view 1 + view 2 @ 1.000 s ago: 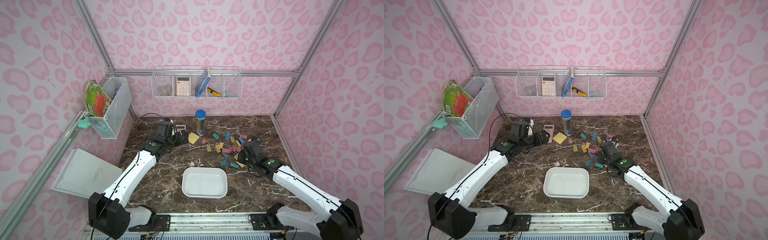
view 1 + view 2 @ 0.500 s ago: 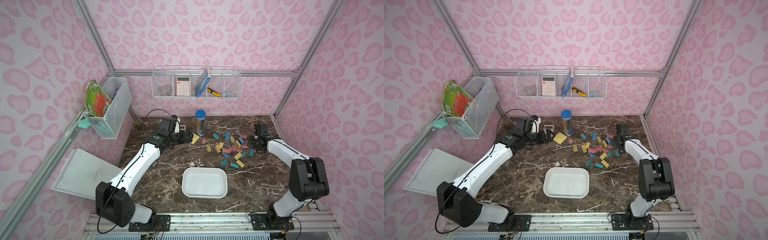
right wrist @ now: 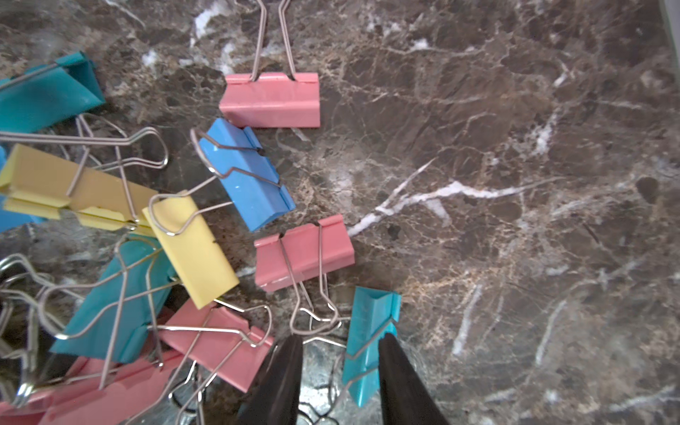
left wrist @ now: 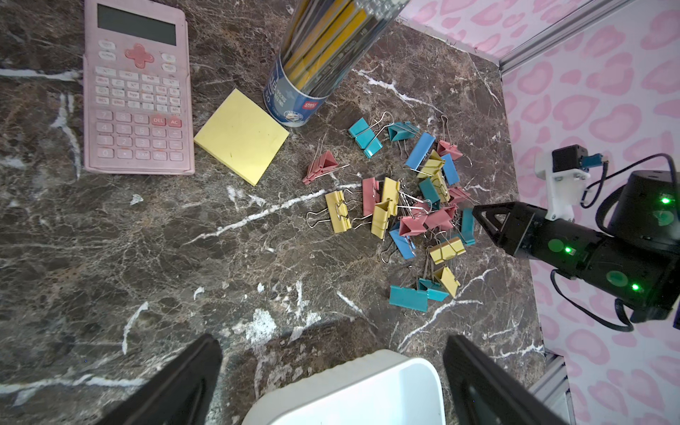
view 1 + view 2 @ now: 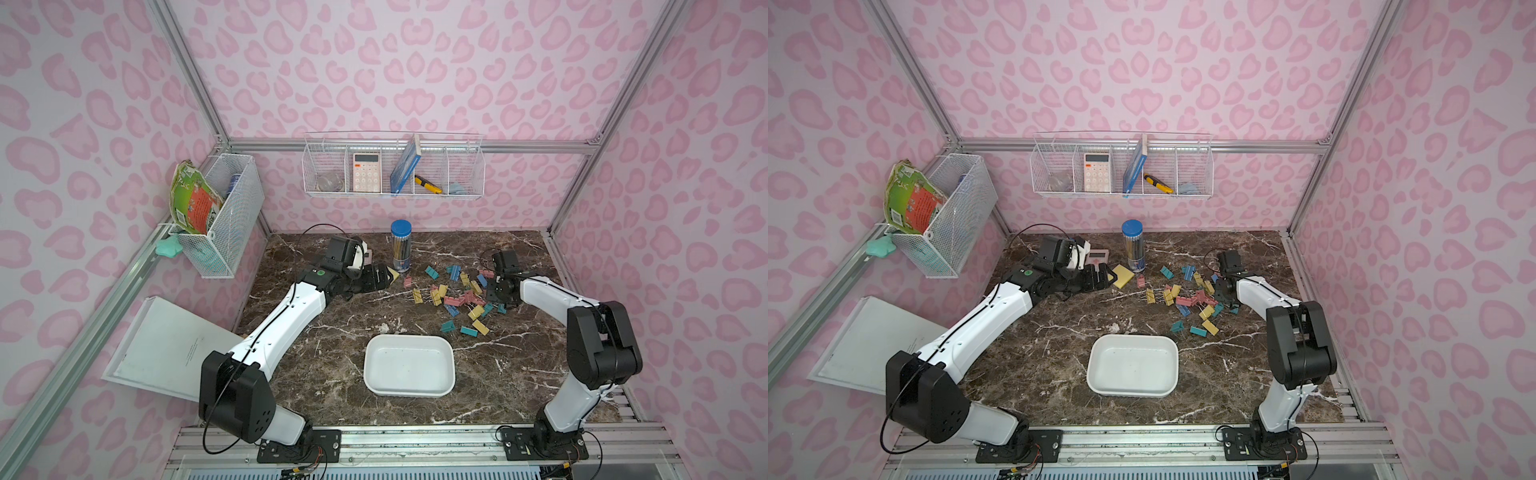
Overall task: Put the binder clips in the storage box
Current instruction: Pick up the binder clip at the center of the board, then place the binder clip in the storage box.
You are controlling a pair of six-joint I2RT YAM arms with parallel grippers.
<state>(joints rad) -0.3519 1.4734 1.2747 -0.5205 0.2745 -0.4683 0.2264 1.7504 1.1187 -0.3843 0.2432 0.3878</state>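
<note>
Binder clips [image 5: 453, 293] of folded sheet metal in pink, yellow, blue and teal, with thin silver wire handles, are scattered in a loose heap on the dark, white-veined marble tabletop [image 5: 332, 332]. All are outside the storage box [image 5: 409, 338], a shallow white plastic tray with rounded corners, set apart from the heap towards the robot's base. The right gripper [image 3: 340, 342] is seen with jaws partly apart around a teal clip [image 3: 369, 342], one finger against it. The left gripper [image 4: 331, 342] is spread wide, nothing held. Pencils [image 4: 323, 36] are kept in a clear, blue-capped tube [image 5: 401, 245] near the heap.
</note>
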